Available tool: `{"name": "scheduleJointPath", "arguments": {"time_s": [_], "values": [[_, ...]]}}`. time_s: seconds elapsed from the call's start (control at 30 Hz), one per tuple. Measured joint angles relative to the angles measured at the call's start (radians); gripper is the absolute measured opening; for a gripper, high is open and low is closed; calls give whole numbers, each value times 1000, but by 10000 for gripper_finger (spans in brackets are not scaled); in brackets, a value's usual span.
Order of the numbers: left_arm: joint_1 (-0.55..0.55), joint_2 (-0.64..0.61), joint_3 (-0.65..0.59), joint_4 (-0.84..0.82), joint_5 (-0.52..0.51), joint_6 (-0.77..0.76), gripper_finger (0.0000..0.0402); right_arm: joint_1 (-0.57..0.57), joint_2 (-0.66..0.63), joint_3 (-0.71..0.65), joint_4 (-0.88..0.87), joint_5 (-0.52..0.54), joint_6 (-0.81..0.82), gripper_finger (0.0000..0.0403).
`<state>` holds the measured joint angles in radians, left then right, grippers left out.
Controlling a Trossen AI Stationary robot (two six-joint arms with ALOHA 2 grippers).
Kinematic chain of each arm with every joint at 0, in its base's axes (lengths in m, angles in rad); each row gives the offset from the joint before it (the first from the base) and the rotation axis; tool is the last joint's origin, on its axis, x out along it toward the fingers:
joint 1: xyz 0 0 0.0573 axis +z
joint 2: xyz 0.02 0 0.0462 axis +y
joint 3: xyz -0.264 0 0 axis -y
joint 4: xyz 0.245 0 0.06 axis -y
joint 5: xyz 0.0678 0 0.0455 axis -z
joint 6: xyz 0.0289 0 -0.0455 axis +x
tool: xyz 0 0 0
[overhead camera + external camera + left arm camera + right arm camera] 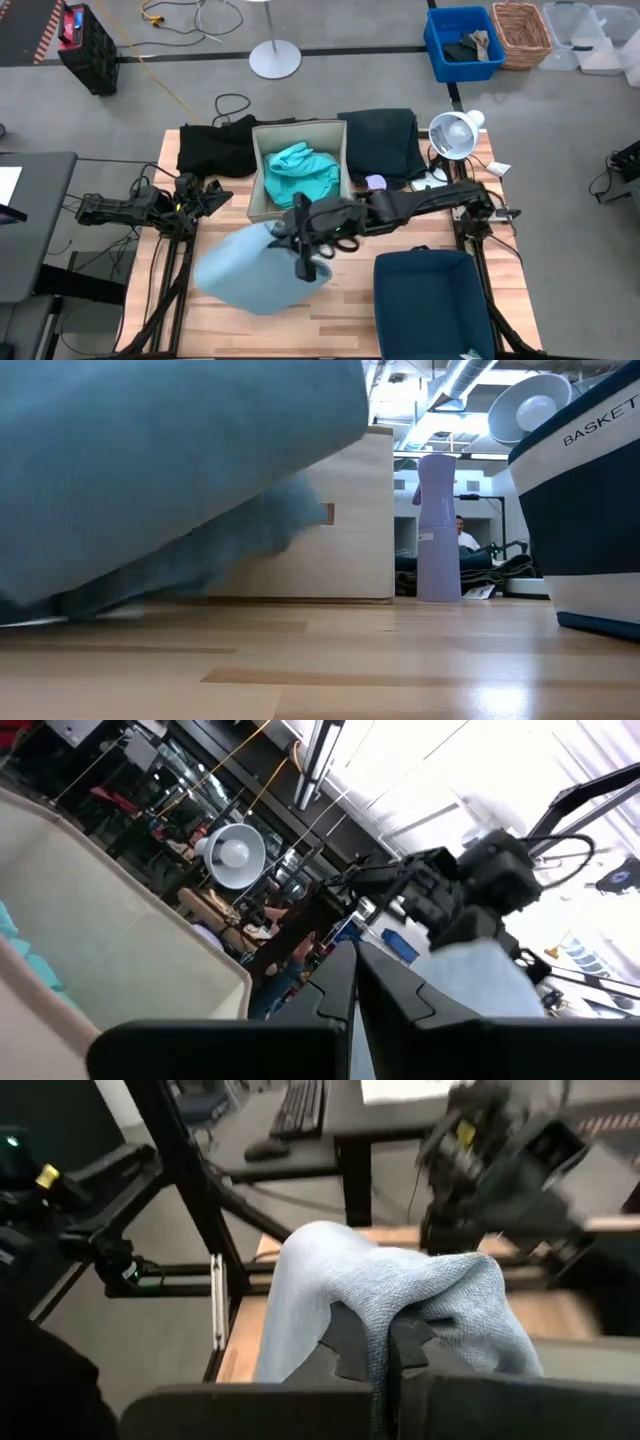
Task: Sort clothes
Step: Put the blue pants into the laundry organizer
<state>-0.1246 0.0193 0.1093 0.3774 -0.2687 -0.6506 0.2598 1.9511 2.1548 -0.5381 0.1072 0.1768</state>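
Observation:
The pale blue-grey garment (250,270) hangs from my right gripper (304,262) over the table's near left part; the gripper is shut on it. In the low view the garment (150,460) fills the upper left. A turquoise garment (300,172) lies inside the beige box (262,200). A black garment (215,148) lies on the table left of the box and a dark green one (380,140) right of it. My left gripper (212,196) waits shut at the table's left edge, its fingers (340,982) touching nothing. My right gripper pinches a bunched fold of the pale blue-grey garment (384,1318) between its two fingers. The fingers come from the table's right, slanting a little downward. The cloth drapes slack over both fingers and hangs below; whether its lower end (60,603) touches the table I cannot tell.
A dark navy bin (430,300) stands at the near right. A purple spray bottle (437,525) and a lamp (455,133) stand at the right of the box. Beyond the table, a blue crate (462,45) and a wicker basket (522,32) sit on the floor.

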Motion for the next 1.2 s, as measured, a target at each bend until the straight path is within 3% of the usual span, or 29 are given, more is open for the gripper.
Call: {"name": "scheduleJointPath", "arguments": {"time_s": [0.23,0.53,0.8,0.9,1.2], "values": [[0,0,0,102,-6,50,11,-2,-123,0,20,86,-137,0],[0,0,0,163,-7,74,11,-39,-249,2,135,101,-241,0],[0,0,0,163,-7,75,11,-22,-243,0,94,47,-215,0],[0,0,0,163,-7,75,11,-33,-235,0,178,52,-220,0],[0,0,0,163,-7,64,11,-85,-235,2,296,254,-237,0]]}}
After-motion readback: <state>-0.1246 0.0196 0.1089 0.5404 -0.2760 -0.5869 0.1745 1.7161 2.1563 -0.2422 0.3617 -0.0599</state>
